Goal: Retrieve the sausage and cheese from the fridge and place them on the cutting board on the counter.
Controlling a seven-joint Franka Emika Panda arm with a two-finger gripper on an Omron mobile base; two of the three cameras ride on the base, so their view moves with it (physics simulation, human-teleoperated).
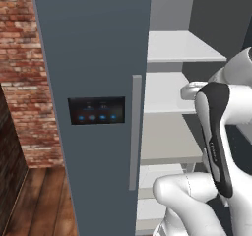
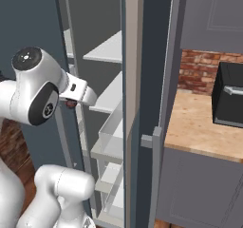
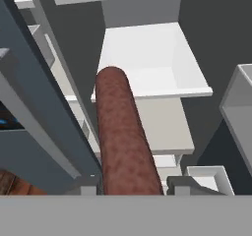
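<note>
The sausage (image 3: pixel 123 136), a reddish-brown cylinder, stands lengthwise between the fingertips (image 3: pixel 183 185) of the gripper (image 3: pixel 132 187), which is clamped on it. Around it lies the open fridge (image 1: pixel 93 58) with its white shelves (image 3: pixel 147 68); the counter (image 2: pixel 204 127) adjoins at right.

Kitchen — open fridge (image 1: pixel 93 58), wooden counter (image 2: pixel 199 127), brick wall (image 1: pixel 22 73)

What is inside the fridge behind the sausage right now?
Behind the sausage, held in the gripper, the fridge shows bare white shelves. The sausage hides the shelf parts directly behind it.
</note>
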